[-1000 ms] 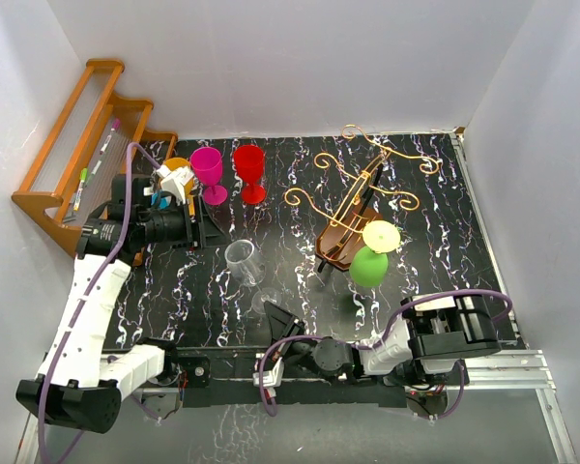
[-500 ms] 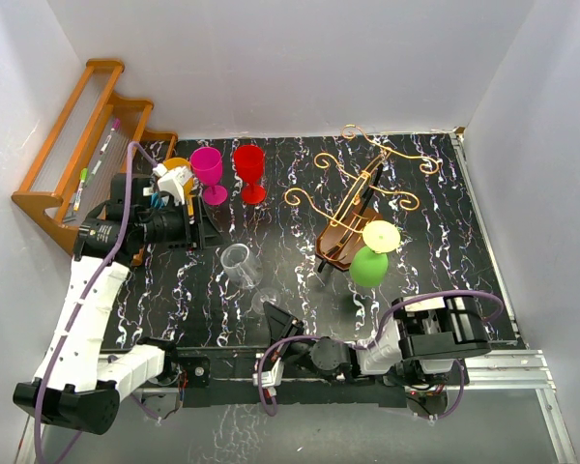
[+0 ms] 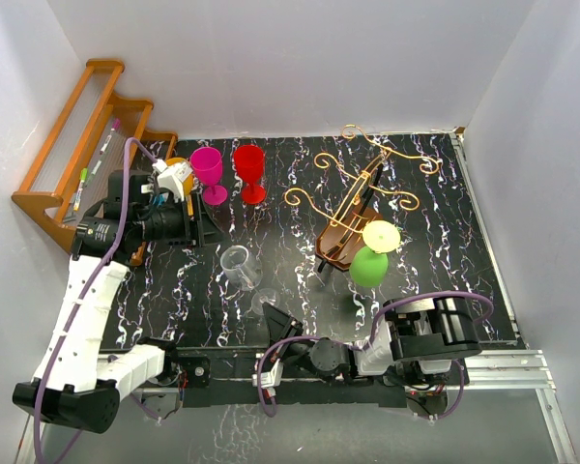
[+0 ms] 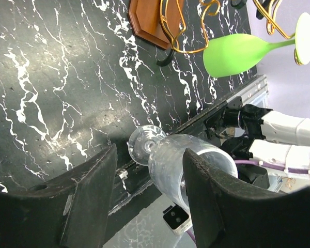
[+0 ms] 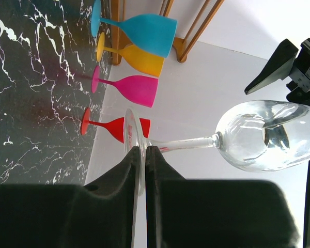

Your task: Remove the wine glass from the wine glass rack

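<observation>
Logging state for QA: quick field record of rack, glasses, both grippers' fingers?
rack: wine glass rack, standing right of centre
on rack: green glass, hanging bowl-down
off rack: clear glass, upright, mid-scene
back left: pink glass, red glass, upright
left gripper: fingers open, empty
right gripper: fingers almost shut by clear glass foot; grip unclear

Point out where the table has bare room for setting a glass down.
Bare marble lies right of the rack, up to the table edge, and between the red glass and the rack. Crowded: the far-left corner around the pink glass, and the near edge by the clear glass.
</observation>
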`<action>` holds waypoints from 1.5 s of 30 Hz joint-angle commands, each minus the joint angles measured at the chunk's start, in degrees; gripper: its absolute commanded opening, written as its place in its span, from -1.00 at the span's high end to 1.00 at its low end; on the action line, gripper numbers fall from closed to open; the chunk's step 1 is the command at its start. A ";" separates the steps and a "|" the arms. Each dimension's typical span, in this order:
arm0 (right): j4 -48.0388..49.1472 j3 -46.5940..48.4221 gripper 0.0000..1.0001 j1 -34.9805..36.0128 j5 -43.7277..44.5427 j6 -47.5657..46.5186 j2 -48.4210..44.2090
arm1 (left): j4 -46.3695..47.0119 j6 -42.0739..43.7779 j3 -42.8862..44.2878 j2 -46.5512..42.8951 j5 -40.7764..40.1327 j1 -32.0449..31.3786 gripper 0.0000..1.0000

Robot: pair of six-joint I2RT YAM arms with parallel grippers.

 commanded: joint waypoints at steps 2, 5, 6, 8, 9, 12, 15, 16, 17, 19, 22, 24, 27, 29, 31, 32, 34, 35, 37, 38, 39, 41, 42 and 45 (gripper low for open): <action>9.17 0.33 0.85 -0.11 0.37 -0.36 0.55 | -0.03 1.02 -1.09 -2.42 4.00 -0.32 -0.02; 9.19 0.55 0.85 -0.20 0.45 -0.21 0.60 | 0.23 1.25 -2.13 -3.27 5.81 -0.86 -0.01; 9.21 0.64 0.85 -0.24 0.46 -0.26 0.60 | 0.24 1.32 -2.34 -3.44 6.07 -1.08 -0.01; 9.25 0.76 0.85 -0.35 0.46 -0.47 0.60 | 0.17 1.56 -2.38 -3.86 6.33 -1.60 -0.01; 9.30 0.78 0.85 -0.32 0.58 -0.41 0.60 | 0.08 1.69 -2.33 -4.09 6.31 -1.86 -0.01; 9.30 0.86 0.85 -0.48 0.59 -0.35 0.60 | 0.06 2.02 -2.74 -4.37 6.65 -2.53 0.00; 9.29 0.96 0.85 -0.73 0.81 -0.52 0.60 | 0.06 2.35 -3.47 -4.97 7.07 -3.30 0.06; 9.34 1.03 0.85 -0.79 0.81 -0.60 0.60 | 0.00 2.46 -3.73 -5.05 6.96 -3.62 0.07; 9.31 1.09 0.85 -0.90 0.82 -0.54 0.60 | -0.05 2.51 -3.99 -5.21 6.78 -3.82 0.09; 9.27 1.29 0.84 -1.08 0.58 -0.94 0.60 | -0.16 2.57 -4.55 -5.23 6.65 -4.37 0.09; 9.27 1.84 0.85 -1.32 0.18 -1.74 0.60 | -0.21 2.75 -4.98 -4.91 5.69 -4.72 0.10; 9.33 2.28 0.85 -1.52 -0.31 -2.25 0.60 | -0.32 2.86 -5.13 -3.87 5.35 -4.91 0.10; 9.34 2.92 0.84 -1.76 -0.73 -2.93 0.60 | -0.54 3.08 -5.10 -1.84 4.91 -5.44 0.15; 9.34 3.14 0.84 -1.85 -0.70 -3.09 0.56 | -0.55 3.32 -5.00 -0.75 4.12 -5.83 0.20; 9.43 3.15 0.85 -1.89 -0.62 -3.21 2.16 | -0.63 3.55 -4.96 0.23 3.37 -6.46 0.25; 9.51 3.15 0.85 -1.89 -0.53 -3.25 2.22 | -0.64 3.65 -5.02 0.75 3.13 -6.79 0.30; 9.57 3.07 0.85 -1.89 -0.33 -3.40 2.17 | -0.60 3.95 -5.02 1.61 2.88 -7.22 0.41; 9.57 3.07 0.85 -1.89 -0.29 -3.42 2.06 | -0.45 4.07 -5.12 2.05 2.92 -7.43 0.47; 9.53 3.07 0.85 -1.89 -0.04 -3.40 1.86 | -0.42 4.41 -5.09 2.67 2.62 -7.58 0.73; 9.59 3.07 0.85 -1.89 0.20 -3.49 1.88 | -0.47 4.52 -5.01 2.95 2.25 -7.66 0.88; 9.53 3.14 0.85 -1.85 0.45 -3.51 1.84 | -0.57 4.66 -4.73 3.16 1.73 -7.68 1.00; 9.95 3.11 0.84 -1.89 0.99 -3.56 1.96 | -0.88 4.71 -3.92 3.40 -0.03 -7.67 1.00; 10.37 3.07 0.82 -1.89 1.33 -3.60 2.09 | -1.10 4.71 -3.38 3.38 -1.51 -7.67 1.00; 10.48 2.99 0.68 -1.89 2.12 -3.64 2.17 | -1.53 4.22 -1.26 3.47 -4.53 -7.67 1.00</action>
